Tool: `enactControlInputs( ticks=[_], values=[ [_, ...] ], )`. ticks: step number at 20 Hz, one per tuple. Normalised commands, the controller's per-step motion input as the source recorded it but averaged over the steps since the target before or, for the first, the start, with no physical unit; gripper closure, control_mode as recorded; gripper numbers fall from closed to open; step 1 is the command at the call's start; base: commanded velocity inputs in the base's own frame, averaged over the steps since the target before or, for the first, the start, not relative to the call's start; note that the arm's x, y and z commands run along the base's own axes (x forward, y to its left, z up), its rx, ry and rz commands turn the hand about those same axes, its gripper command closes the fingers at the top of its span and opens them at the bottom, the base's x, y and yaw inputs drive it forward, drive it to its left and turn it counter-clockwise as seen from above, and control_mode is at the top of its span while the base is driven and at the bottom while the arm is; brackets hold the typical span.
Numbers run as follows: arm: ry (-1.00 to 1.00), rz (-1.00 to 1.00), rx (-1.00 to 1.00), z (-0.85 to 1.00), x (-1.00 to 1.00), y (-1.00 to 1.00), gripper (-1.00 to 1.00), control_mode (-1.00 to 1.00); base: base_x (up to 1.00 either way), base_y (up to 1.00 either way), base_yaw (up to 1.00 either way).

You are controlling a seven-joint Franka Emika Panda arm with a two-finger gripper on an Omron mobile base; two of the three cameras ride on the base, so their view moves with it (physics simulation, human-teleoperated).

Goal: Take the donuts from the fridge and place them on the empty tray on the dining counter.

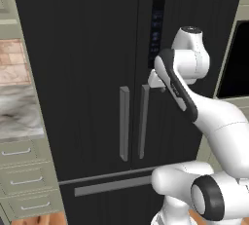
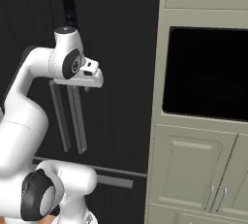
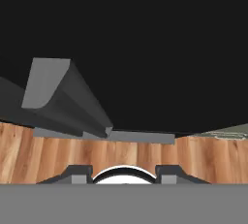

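Marble counter blurs at our left, cut off by the frame. Both doors of the matte black fridge are closed, hiding its contents. Our gripper sits by the grey bar handles; its pincer is apart.

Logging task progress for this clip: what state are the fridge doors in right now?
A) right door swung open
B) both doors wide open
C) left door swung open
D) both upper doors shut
D: in the left base view the fridge shows both black door fronts flush, the two grey bar handles side by side, and no interior shelves showing.
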Motion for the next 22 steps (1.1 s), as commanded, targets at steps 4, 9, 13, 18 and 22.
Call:
enactControlInputs(
  ticks=[4, 9, 13, 18, 22],
  values=[
    [-0.13, -0.03, 0.00, -0.02, -0.61, -0.05, -1.00, -1.00, 0.00, 0.00, 0.00],
    [-0.59, 0.00, -0.04, -0.04, -0.98, 0.00, -1.00, -1.00, 0.00, 0.00, 0.00],
    [-0.65, -0.02, -0.07, -0.06, -0.59, 0.01, -1.00, -1.00, 0.00, 0.00, 0.00],
    [-0.47, -0.04, -0.02, -0.04, -0.14, 0.00, -1.00, -1.00, 0.00, 0.00, 0.00],
    [-0.12, -0.06, 0.00, -0.01, 0.00, 0.00, -1.00, -1.00, 0.00, 0.00, 0.00]
  ],
)
